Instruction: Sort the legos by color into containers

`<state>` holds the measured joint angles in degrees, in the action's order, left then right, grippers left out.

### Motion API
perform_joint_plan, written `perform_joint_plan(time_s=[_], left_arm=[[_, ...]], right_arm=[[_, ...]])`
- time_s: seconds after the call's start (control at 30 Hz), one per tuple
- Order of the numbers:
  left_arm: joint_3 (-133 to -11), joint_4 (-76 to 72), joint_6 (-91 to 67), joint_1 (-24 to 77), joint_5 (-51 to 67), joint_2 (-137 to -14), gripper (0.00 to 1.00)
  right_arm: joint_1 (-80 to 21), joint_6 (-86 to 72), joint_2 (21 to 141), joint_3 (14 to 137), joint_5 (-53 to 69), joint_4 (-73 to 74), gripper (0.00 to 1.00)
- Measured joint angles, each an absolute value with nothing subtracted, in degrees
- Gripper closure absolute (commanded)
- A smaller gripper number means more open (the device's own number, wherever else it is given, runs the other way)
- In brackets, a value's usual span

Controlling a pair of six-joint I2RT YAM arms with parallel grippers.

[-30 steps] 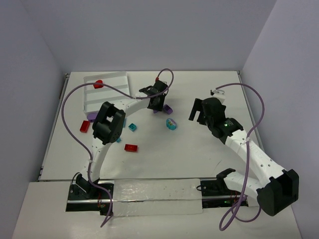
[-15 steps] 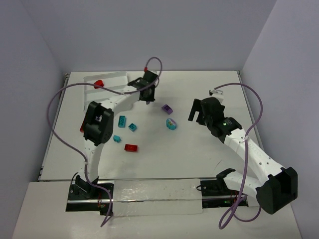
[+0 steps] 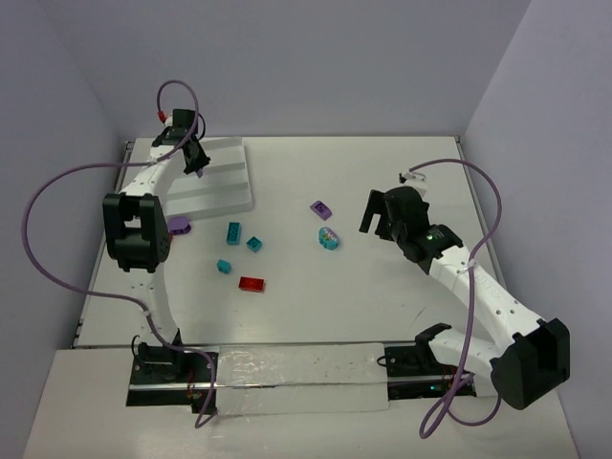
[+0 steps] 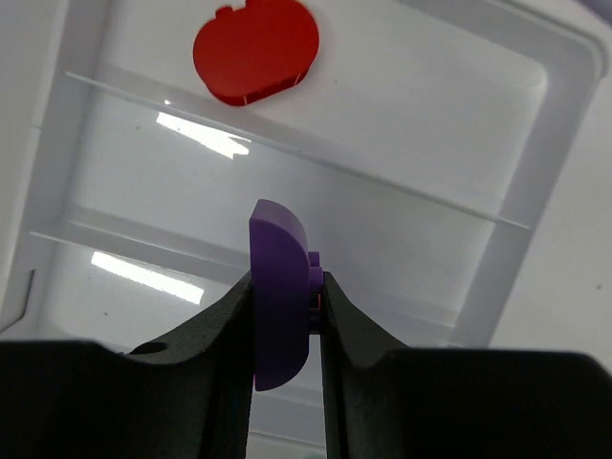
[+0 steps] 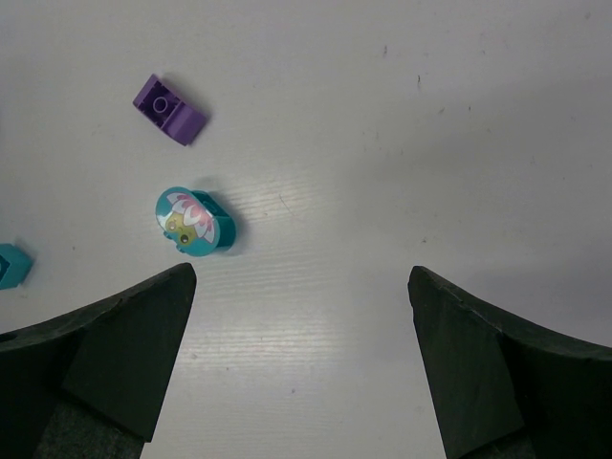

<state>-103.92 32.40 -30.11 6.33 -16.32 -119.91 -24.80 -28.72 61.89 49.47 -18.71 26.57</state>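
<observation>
Table: the white table [image 3: 363, 296] carried the tray at its far left and loose bricks across the middle.
Tray: the white ribbed tray [image 3: 229, 186] lay under the left arm; one flat red piece [image 4: 255, 50] sat in its end compartment, and the compartments next to it looked bare.
Left gripper: the left gripper [image 4: 285, 289] hung over the tray, its jaws closed to a narrow gap and pinching a brick on edge.
Right gripper: the right gripper [image 5: 301, 277] hovered above bare table with its jaws spread wide and nothing between them.
Held brick: the purple brick [image 4: 275, 249] stood upright in the left fingers, over the compartment beside the one with the red piece.
Step in hand: probably dropping purple into its own compartment.
Doing it well: I would lower it between two ribs and well off the rib by the red piece, then open only slightly so the upright brick drops straight down. Its height above the tray floor could not be judged.
Loose bricks: a rounded teal piece [image 5: 194, 221] and a second purple brick [image 5: 170, 109] lay just beside the right gripper, apart from each other; three teal bricks [image 3: 233, 231] and a red brick [image 3: 251, 283] lay mid-table.
</observation>
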Motion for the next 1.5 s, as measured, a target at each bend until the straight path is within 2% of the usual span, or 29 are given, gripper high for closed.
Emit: perform_joint_plan(time_s=[0.27,0.37,0.43,0.47,0.53,0.67,0.77,0.93,1.23,1.37,1.5], left_arm=[[-105.3,33.8,-31.5,4.3,-15.6,-126.5,0.97],[-105.4,33.8,-32.1,3.8,-15.6,-126.7,0.89],[-105.3,33.6,-32.5,3.6,-15.6,-126.8,0.69],[-105.3,33.4,-32.6,3.5,-15.6,-126.8,0.67],[-105.1,33.3,-32.9,3.5,-15.6,-126.8,0.4],[-104.6,33.2,-33.6,3.5,-15.3,-126.8,0.22],[-104.5,33.2,-33.8,3.5,-15.0,-126.7,0.19],[-102.9,33.0,-33.9,3.5,-14.6,-124.2,0.2],[-87.2,32.2,-35.5,4.3,-17.3,-101.9,0.23],[-80.7,33.4,-41.7,4.5,-22.6,-94.7,0.2],[-75.6,36.1,-48.2,4.4,-25.6,-94.4,0.15]], right_arm=[[-24.8,-28.6,62.9,49.5,-18.9,26.3,0.0],[-24.9,-28.5,63.8,49.5,-18.9,26.2,0.0],[-24.9,-28.4,64.1,49.5,-19.0,26.2,0.0],[-24.9,-28.3,64.1,49.5,-19.1,26.2,0.0],[-24.9,-28.2,64.2,49.5,-19.2,26.2,0.0],[-24.9,-28.0,64.2,49.5,-19.3,26.2,0.0],[-24.9,-28.0,64.2,49.5,-19.3,26.2,0.0],[-24.9,-28.0,64.1,49.5,-19.3,26.2,0.0],[-24.9,-28.1,62.5,49.5,-19.1,26.2,0.0],[-24.9,-28.1,62.4,49.5,-18.4,26.2,0.0],[-24.9,-28.0,62.4,49.5,-18.0,26.2,0.0]])
